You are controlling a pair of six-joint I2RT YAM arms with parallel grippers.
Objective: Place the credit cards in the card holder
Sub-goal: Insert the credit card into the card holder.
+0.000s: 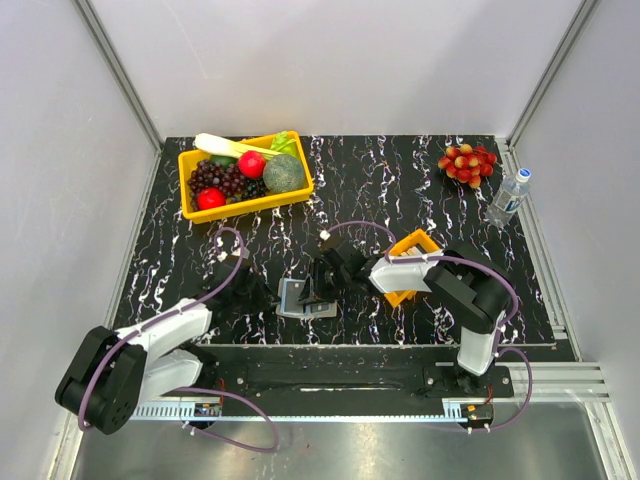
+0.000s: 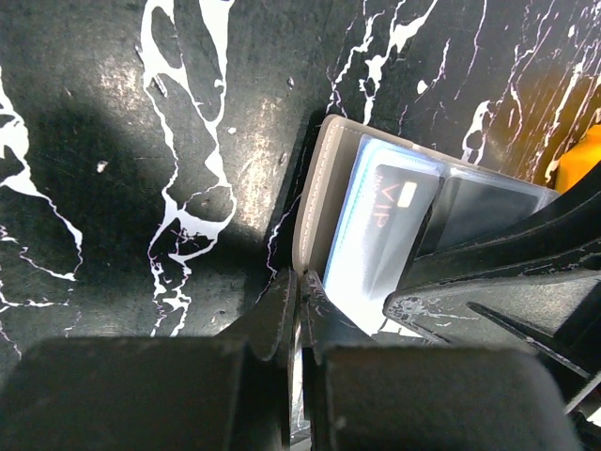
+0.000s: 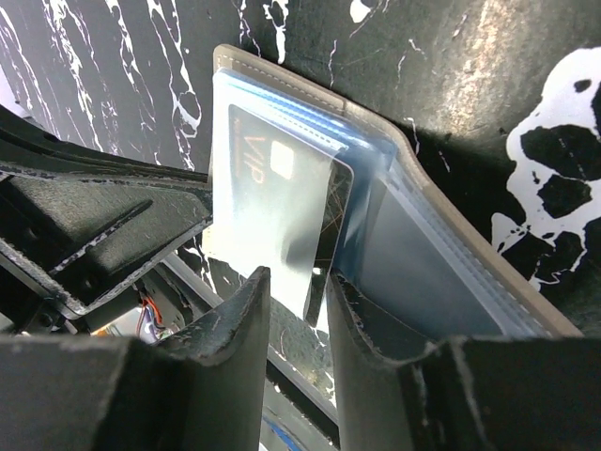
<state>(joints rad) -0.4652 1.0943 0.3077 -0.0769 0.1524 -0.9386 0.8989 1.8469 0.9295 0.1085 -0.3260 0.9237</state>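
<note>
Taupe-grey folding card holder (image 1: pixel 305 298) (image 2: pixel 324 188) (image 3: pixel 451 216) with blue-grey clear pockets, lying open on the black marbled worktop (image 1: pixel 400 190), dark silvery credit card (image 3: pixel 282 216) (image 2: pixel 394 207) marked VIP partway inside one pocket, lower end protruding

card holder (image 1: pixel 293 296) 1 | credit cards several | orange tray (image 1: pixel 415 237) 1 | yellow bin (image 1: pixel 246 207) 1 | bottle (image 1: pixel 509 196) 1

A robotics lab test cell: a black, white-veined tabletop (image 1: pixel 400 180) is boxed in on three sides by plain white panels (image 1: pixel 350 60) held in aluminium framing posts (image 1: pixel 120 75). Two white-and-black robot arms, left (image 1: pixel 170 335) and right (image 1: pixel 480 310), are bolted to a metal rail (image 1: pixel 570 378) along the tabletop's near edge, purple cables (image 1: pixel 255 432) looping from them. Near the tabletop's far edge sits a yellow bin (image 1: pixel 245 208) of fruit and vegetables
</note>
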